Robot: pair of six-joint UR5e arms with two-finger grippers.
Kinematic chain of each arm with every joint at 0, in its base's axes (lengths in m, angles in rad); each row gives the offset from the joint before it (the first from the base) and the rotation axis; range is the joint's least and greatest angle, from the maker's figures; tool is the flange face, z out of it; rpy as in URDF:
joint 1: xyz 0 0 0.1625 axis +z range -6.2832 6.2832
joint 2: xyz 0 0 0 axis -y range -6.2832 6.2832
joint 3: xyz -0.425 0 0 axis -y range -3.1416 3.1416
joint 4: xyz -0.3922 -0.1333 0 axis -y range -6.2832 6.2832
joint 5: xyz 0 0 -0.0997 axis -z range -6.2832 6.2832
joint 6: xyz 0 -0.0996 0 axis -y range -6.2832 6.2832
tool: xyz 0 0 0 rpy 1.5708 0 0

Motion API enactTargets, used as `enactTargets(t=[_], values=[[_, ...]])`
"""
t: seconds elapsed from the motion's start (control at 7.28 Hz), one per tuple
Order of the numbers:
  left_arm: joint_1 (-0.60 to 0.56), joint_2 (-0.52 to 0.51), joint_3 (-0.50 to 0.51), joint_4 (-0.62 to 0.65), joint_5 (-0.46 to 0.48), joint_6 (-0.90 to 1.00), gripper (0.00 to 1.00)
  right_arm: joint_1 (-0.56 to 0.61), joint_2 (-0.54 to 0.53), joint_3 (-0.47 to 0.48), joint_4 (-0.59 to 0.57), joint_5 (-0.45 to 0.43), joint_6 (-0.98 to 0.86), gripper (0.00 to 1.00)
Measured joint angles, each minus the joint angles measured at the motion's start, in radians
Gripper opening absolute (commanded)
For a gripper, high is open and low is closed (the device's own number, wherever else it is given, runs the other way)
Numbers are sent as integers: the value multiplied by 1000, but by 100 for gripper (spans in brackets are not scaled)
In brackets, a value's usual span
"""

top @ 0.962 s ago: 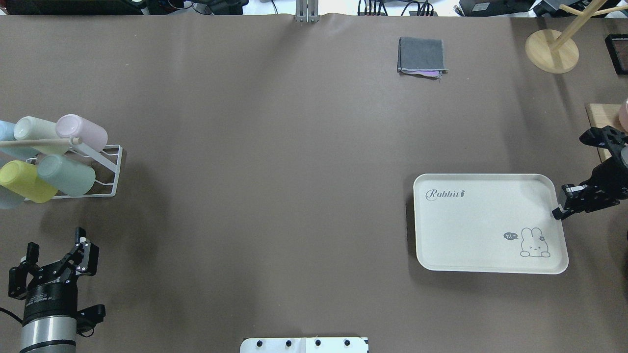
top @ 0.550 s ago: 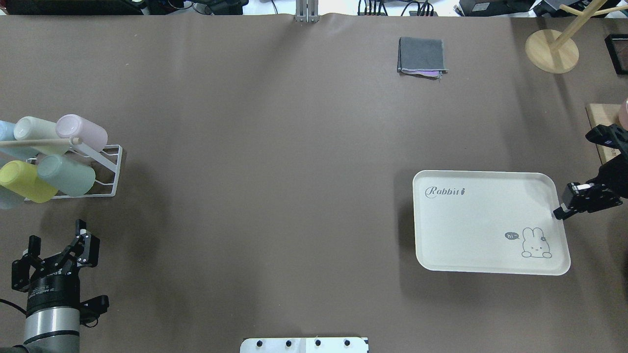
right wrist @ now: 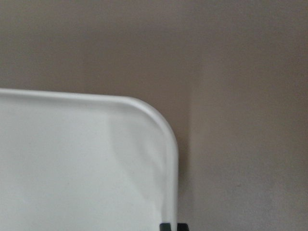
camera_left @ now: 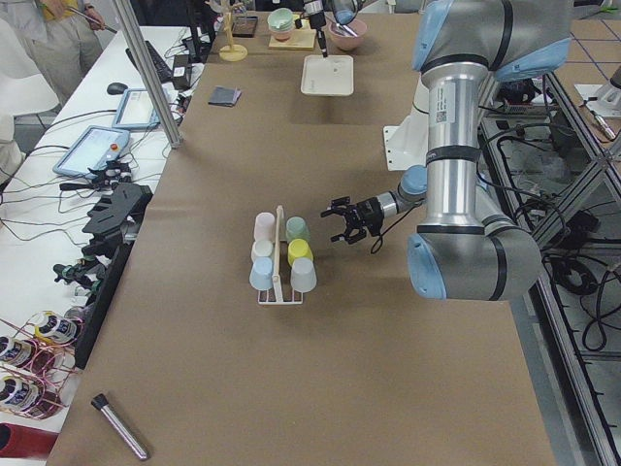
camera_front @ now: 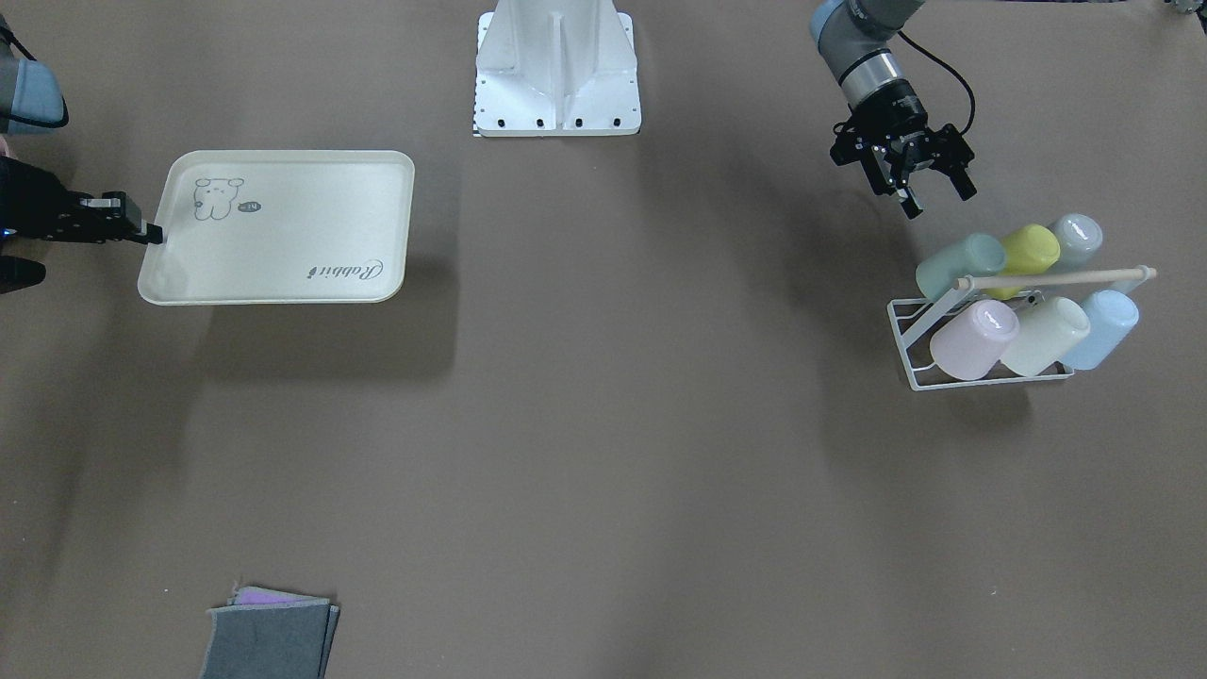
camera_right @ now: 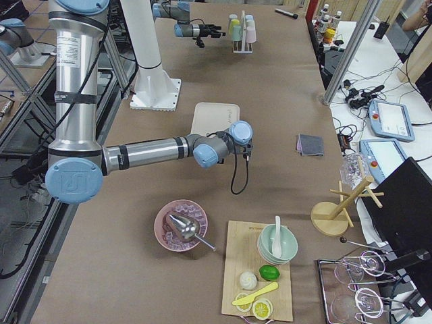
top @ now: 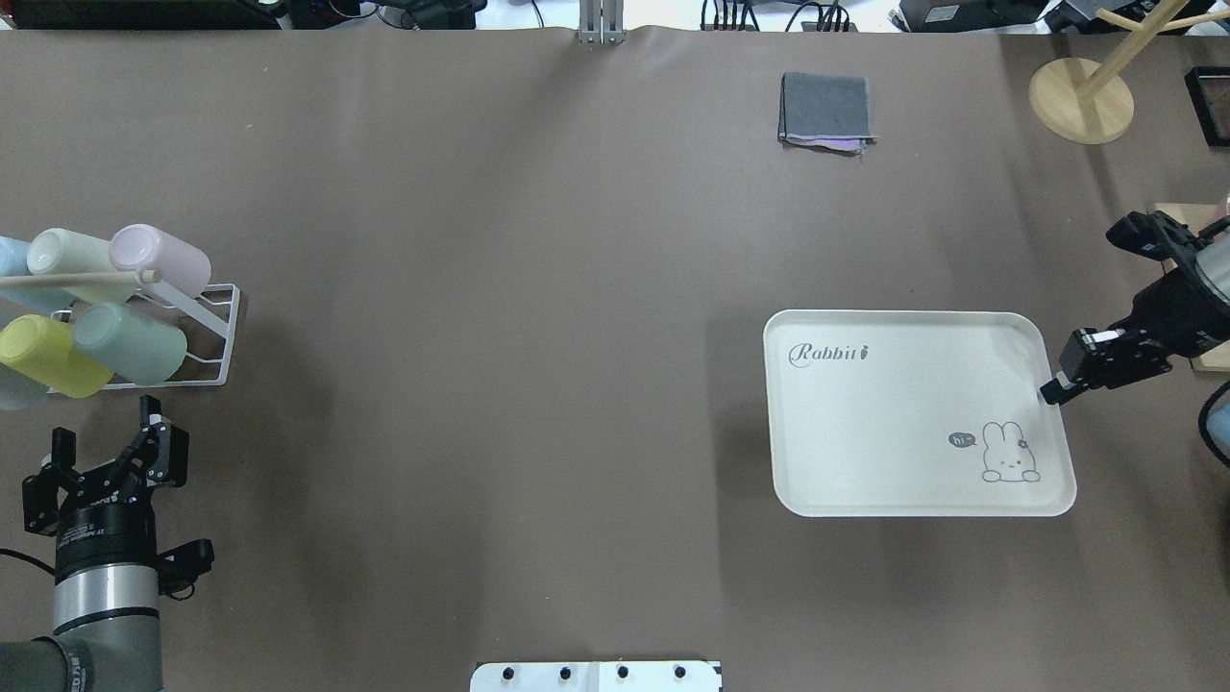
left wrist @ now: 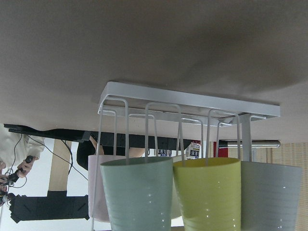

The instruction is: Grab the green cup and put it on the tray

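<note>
**Two arms, one at each end of the table, and the green cup sits in its rack**

Far left, the left arm lies low along the robot's side of the table. Its wrist is stretched out flat and the left gripper (top: 104,432) points at the white wire rack (top: 217,327). The claw is spread wide with nothing between its fingers, and it stops just short of the cups. The green cup (top: 130,343) leans tilted in the rack's nearer row, at the end closest to the table's middle. It touches the yellow cup (top: 48,356) beside it. Across the wooden bar (top: 77,279), a pink cup (top: 159,258) and a cream cup (top: 72,252) lean the other way.

The middle of the brown table (top: 500,384) separates the rack from the tray (top: 894,481), so cup and tray are well apart. The tray carries a rabbit drawing in one corner and casts a broad shadow on the table.

At the right edge the right arm reaches in, bent at the wrist. The right gripper (top: 1051,392) is closed tight on the tray's right-hand rim, about halfway along it. From the wrist camera only two dark fingertips show, one on each side of that rim.
</note>
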Motion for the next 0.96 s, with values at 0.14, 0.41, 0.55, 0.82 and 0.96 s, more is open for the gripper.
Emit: enactTargets(t=[0.14,0.41,0.55,0.82,0.96], values=[[-16,-12,26,-15,10,0,98,-31,48,-6,-3,-22,24,0],[-36,-31,65,-48,25,0,98,-120,151,-20,-3,-96,137,0],[-45,-36,73,-60,28,2,98,-160,204,-37,-2,-129,179,0],[-54,-37,89,-84,29,6,98,-218,307,-90,2,-170,233,0],[-59,-38,94,-94,27,7,98,-237,357,-127,2,-179,242,0]])
